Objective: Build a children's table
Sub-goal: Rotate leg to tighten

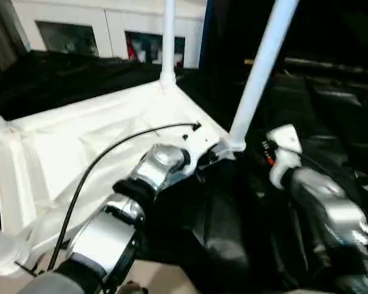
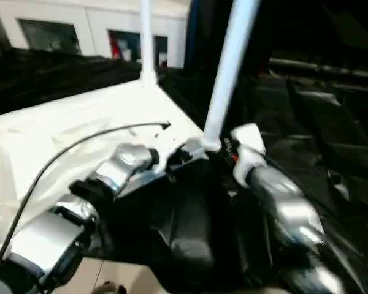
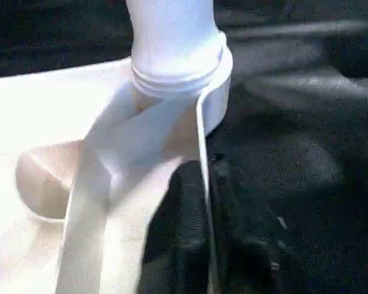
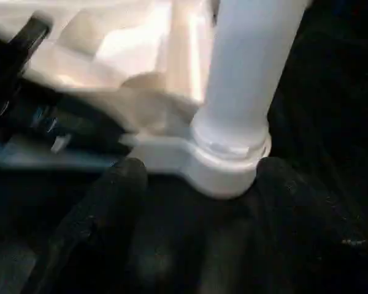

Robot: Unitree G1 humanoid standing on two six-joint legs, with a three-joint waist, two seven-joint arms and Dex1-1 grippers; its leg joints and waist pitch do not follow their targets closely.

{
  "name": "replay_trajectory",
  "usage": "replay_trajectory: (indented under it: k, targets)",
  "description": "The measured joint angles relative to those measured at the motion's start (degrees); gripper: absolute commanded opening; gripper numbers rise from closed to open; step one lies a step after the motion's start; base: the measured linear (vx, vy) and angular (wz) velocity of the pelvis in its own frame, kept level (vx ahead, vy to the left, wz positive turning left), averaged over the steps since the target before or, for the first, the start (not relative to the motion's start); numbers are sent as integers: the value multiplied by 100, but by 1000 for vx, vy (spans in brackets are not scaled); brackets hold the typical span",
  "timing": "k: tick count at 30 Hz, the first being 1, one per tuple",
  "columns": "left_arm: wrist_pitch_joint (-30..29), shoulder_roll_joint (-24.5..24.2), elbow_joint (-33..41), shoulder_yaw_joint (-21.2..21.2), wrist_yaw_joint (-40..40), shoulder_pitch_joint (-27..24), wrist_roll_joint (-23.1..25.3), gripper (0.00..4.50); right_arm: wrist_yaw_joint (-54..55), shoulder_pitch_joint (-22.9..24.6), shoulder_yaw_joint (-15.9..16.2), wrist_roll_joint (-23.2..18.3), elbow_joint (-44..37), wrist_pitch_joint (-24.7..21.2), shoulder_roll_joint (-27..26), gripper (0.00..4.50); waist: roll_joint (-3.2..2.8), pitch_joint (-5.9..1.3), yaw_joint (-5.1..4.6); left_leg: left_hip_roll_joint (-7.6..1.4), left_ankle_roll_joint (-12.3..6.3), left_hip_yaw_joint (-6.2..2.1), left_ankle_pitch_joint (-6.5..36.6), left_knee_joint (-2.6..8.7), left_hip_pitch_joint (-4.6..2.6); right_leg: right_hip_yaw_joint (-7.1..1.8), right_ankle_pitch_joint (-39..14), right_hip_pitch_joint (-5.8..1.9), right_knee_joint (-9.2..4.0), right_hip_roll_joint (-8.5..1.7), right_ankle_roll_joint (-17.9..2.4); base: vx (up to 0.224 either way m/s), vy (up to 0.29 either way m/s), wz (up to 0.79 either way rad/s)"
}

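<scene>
Tabletop [image 1: 92, 141]: white plastic, lying underside up on black sheeting [image 1: 245, 233], ribs and corner sockets exposed.

Near leg [image 1: 257, 73]: white tube, seated in the corner socket [image 4: 224, 165] at the tabletop's corner closest to both grippers, rising with a slight tilt. Second leg [image 1: 168, 40]: upright in the far corner socket of the same tabletop edge. Further white leg ends visible at the opposite tabletop corners, out toward the robot's left.

Left gripper [image 1: 205, 158]: positioned at the tabletop rim just beside the near leg's socket. In the left wrist view, one black finger [image 3: 184, 245] lies against the thin white rim wall [image 3: 202, 184] below the socket. Second finger not distinguishable; pinch on the rim wall possible but cannot be confirmed. Jaw gap not readable from these views.

Right gripper [image 4: 196, 190]: placed at the outer side of the same socket, away from the tabletop. In the right wrist view, both black fingers [image 4: 104, 208] partly open, one on each side of the socket collar, close to the collar. Contact with the collar uncertain owing to blur. Nothing pinched between the fingers.

Black cable [image 1: 110, 153]: running from the left forearm across the tabletop underside toward the left gripper.

White cabinet [image 1: 110, 27]: standing beyond the tabletop's far edge, with dark glass panels.
</scene>
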State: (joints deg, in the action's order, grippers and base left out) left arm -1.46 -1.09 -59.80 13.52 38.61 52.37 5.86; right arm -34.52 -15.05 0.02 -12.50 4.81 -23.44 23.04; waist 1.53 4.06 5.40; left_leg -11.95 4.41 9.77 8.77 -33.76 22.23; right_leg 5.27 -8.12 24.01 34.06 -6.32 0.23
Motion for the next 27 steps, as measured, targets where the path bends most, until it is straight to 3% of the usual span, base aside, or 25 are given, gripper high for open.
replay_trajectory:
  k: [2, 7, 10, 11, 13, 15, 17, 20, 22, 27]
  targets:
    - [198, -84, 339, -158, 58, 4, -169, 95, -199, 262, -1, -157, -439, -117, 137, 321, -12, -4, 5, -4, 0, 1, 1, 0, -9, -3, 0, -8, -4, -1, -1, 0, 0, 0]
    - [181, -357, 994, -250, 228, -96, -254, 130, -282, 339, 21, -319, -844, -226, 81, 321, -51, -28, -34, -2, 0, -1, 1, -1, -28, -4, -17, -19, -4, -1, 28, 0, 0, 0]
    - [-261, -652, 1655, -234, 544, -562, -321, 149, -199, 274, 161, -311, -811, -252, -175, 321, -41, -28, -52, -2, 1, -10, 0, 1, -25, 4, -18, -12, -2, 0, 29, 0, 0, 0]
    - [-579, -913, 2195, -210, 759, -901, -361, 174, -115, 161, 214, -295, -699, -249, -372, 321, -10, -23, -83, -6, 2, -13, 0, 9, -25, -5, -15, -2, 13, -4, 25, 0, 0, 0]
    - [-1083, -1331, 2942, -184, 1066, -1368, -422, 184, -10, 34, 317, -266, -485, -240, -579, 321, 34, -26, -78, -9, 6, -25, -2, 5, -37, 17, -15, 0, 11, 2, 25, 0, 0, 0]
    - [-1345, -1495, 3226, -182, 1221, -1550, -449, 189, 70, -31, 318, -257, -348, -233, -629, 321, 44, -21, -28, -8, 8, -24, -3, 1, -22, 16, -14, 3, 6, 2, 24, 0, 0, 0]
    - [-1915, -2069, 4367, -191, 1481, -2154, -620, 219, 210, -446, 431, -160, 152, -99, -957, 321, 69, -14, -76, -9, 8, -4, -3, 16, -39, -26, -14, 9, 19, -6, 24, 0, 0, 0]
    - [-2507, -2440, 5351, -186, 1755, -2673, -812, 228, 384, -804, 507, -14, 758, 126, -1163, 321, 120, 2, -24, -2, 9, -16, -3, 11, -22, -10, -16, 11, 2, -5, 25, 0, 0, 0]
    - [-2983, -2857, 6264, -187, 1873, -3272, -882, 263, 618, -1406, 496, 109, 1650, 434, -1583, 321, 156, 17, -93, -2, 9, -9, -3, 17, -26, -34, -16, 25, 8, -4, 26, 0, 0, 0]
    - [-3884, -3060, 7543, -256, 1874, -3828, -1098, 287, 1148, -2236, 341, 155, 2839, 960, -1966, 321, 282, 28, -53, 2, 11, -3, -2, 30, -14, -62, -27, 32, 11, 7, 41, 0, 0, 0]
